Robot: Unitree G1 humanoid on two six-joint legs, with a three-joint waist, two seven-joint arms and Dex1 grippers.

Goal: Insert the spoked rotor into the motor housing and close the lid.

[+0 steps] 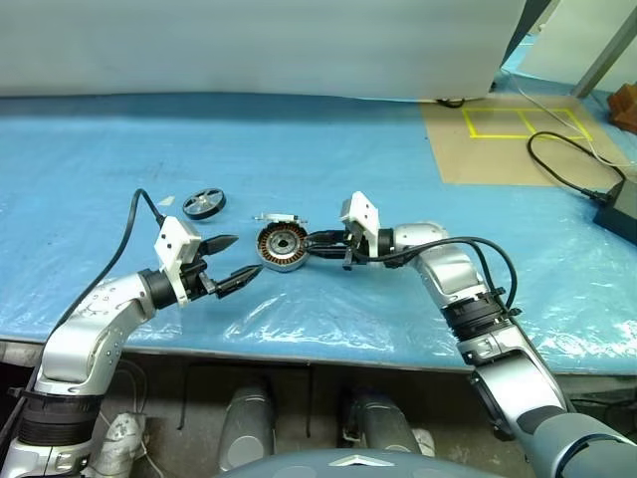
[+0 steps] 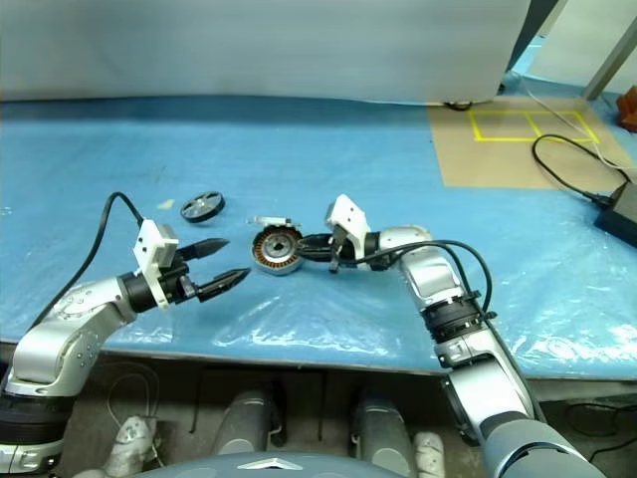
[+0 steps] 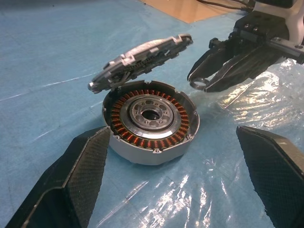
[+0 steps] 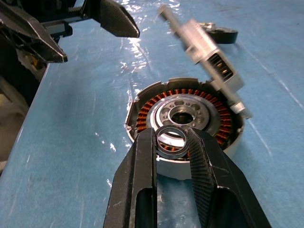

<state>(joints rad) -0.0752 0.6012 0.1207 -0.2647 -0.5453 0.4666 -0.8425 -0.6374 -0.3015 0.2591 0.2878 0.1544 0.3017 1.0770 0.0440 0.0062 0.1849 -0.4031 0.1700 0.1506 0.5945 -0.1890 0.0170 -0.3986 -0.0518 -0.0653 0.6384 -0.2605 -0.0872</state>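
The right end effector (image 4: 173,142) pinches a small metal ring (image 4: 172,142) just above the near rim of the motor housing (image 3: 151,121), probably to seat it over the hub; the left end effector (image 1: 231,261) hangs wide and empty beside the housing; the lid (image 3: 141,61) stands tilted up at the far edge, leaving the copper windings exposed; the spoked rotor (image 1: 204,203) lies apart on the blue worktop (image 1: 328,149), not yet inserted.
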